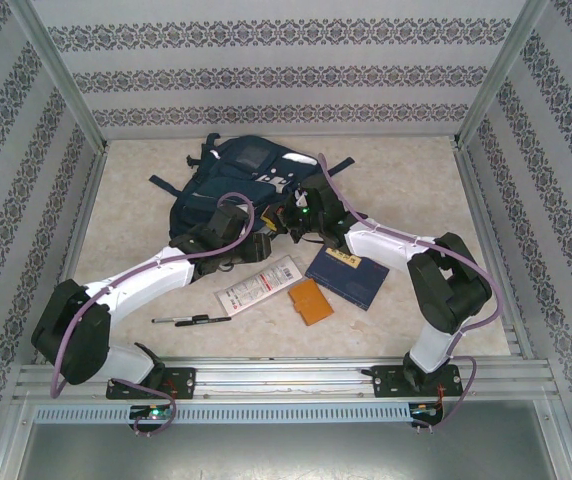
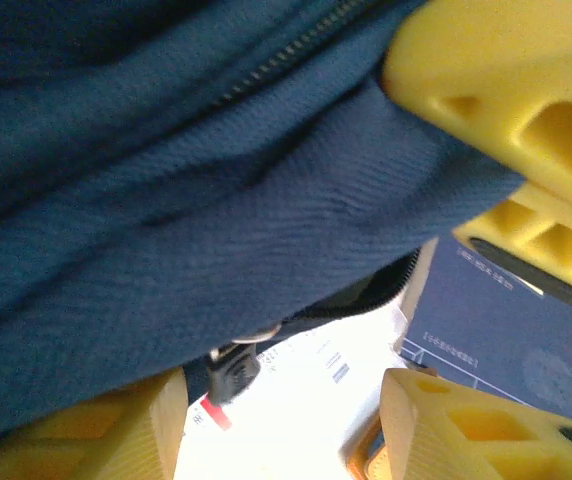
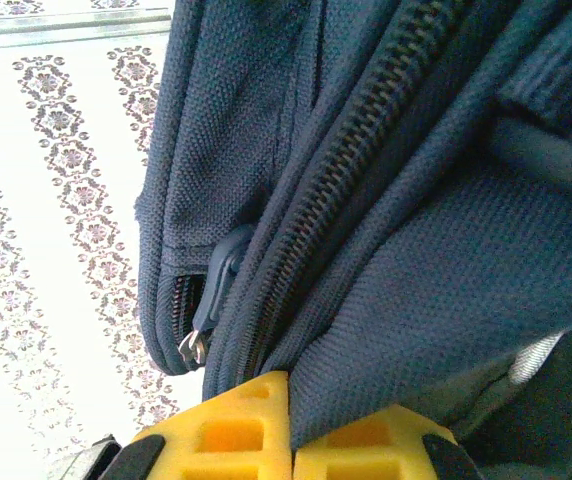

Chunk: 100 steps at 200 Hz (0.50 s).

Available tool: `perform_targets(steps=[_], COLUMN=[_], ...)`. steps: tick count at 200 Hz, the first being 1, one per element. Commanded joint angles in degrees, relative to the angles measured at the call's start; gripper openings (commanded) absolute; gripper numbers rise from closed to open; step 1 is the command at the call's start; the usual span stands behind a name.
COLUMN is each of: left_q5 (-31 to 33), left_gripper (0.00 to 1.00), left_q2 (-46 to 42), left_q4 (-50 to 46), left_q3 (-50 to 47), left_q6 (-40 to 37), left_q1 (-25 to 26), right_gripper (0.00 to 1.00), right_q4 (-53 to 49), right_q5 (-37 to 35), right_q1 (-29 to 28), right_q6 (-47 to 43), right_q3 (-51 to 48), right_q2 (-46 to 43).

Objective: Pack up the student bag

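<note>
**K:** Navy woven cloth, coarse weave. The student bag (image 1: 228, 180) lies crumpled at the far middle of the table (image 1: 416, 180). It has pale patches on its upper face and dark straps splayed at the edges.

**M:** Zips?

**K:** From the right wrist, a heavy dark zip (image 3: 366, 150) runs diagonally across the fabric. A second one's pull tab (image 3: 216, 290) hangs beside it.

**M:** State of the right gripper (image 3: 291, 425)?

**K:** It sits at the bag's near-right edge. Its yellow fingers are pressed together, and a fold of the navy cloth is pinched between them.

**M:** And the left gripper (image 2: 281, 425)?

**K:** It is at the bag's near edge, just beside the other. Its fingers (image 2: 116, 430) stand spread apart. Bag cloth drapes over the gap, and a small zip slider (image 2: 234, 368) dangles into it. I can make out nothing clamped.

**M:** Under the cloth edge?

**K:** A white packet (image 2: 306, 400) and a navy booklet (image 2: 506, 340) lie on the table below.
</note>
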State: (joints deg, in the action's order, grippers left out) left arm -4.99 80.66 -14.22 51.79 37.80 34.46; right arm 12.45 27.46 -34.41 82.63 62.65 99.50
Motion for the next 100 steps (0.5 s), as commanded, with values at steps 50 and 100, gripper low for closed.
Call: perform_targets(steps=[50,100], left_q5=[3.22,2.78], left_gripper=[0.41,0.00], left_q2=[0.00,-1.08], left_q4=[0.69,3.41], left_q3=[1.67,1.13], left_q6=[-3.88,-9.18], left_q1=[0.02,-1.21], right_gripper=[0.00,0.00], right_q4=[3.99,3.52], right_q5=[1.70,1.89], right_q1=[-1.91,-2.02], right_q6=[0.85,0.49], right_q3=[2.02,1.60], right_q2=[-3.18,-2.91])
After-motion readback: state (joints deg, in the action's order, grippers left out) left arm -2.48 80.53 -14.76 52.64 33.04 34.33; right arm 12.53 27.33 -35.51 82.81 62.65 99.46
